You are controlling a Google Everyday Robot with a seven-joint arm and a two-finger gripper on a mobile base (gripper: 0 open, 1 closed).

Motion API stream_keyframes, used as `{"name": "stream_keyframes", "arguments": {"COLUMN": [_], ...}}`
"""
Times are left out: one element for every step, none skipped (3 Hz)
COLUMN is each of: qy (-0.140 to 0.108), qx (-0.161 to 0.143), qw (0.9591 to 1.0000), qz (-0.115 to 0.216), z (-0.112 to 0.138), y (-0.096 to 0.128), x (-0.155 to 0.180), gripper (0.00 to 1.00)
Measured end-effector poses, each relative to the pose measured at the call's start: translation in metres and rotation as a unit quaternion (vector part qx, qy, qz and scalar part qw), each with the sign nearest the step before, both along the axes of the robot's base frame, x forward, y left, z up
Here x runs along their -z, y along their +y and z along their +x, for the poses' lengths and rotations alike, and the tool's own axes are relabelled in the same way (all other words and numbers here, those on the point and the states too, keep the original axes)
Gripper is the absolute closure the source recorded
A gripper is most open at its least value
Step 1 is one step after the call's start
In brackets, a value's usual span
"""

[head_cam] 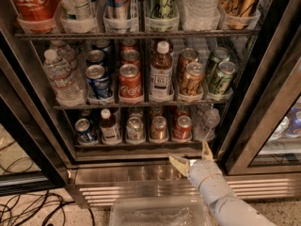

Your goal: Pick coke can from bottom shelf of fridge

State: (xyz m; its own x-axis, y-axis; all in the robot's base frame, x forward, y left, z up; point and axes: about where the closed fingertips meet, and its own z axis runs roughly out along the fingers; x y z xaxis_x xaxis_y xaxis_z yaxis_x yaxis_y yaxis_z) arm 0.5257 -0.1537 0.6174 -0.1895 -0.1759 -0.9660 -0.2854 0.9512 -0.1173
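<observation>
The fridge (263, 102) stands open with three wire racks of drinks. On the bottom shelf (141, 145) a red coke can (182, 127) stands in the lane right of centre, between a brownish can (159, 128) and a clear water bottle (207, 122). My gripper (192, 157) is just below and in front of the shelf edge, slightly right of the coke can. It is open and empty, with one finger (179, 164) to the left and the other (206, 150) pointing up.
Also on the bottom shelf are a blue can (84, 130), a small bottle (109, 126) and a silver can (135, 128). The ribbed steel base grille (117, 192) lies below. A clear plastic tray (157, 213) sits in front. Cables (28, 208) lie on the floor at left.
</observation>
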Motion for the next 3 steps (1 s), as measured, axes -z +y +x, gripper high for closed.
{"name": "stream_keyframes", "arguments": {"qy": [-0.002,-0.014,-0.029], "qx": [0.001,-0.006,-0.008], "qw": [1.0,0.9999,0.9995], "qz": [0.0,0.0,-0.003], "z": [0.009,0.02,0.033], "y": [0.003,0.009,0.012], "x": [0.005,0.007,0.008], "gripper": [0.19,0.23,0.27]}}
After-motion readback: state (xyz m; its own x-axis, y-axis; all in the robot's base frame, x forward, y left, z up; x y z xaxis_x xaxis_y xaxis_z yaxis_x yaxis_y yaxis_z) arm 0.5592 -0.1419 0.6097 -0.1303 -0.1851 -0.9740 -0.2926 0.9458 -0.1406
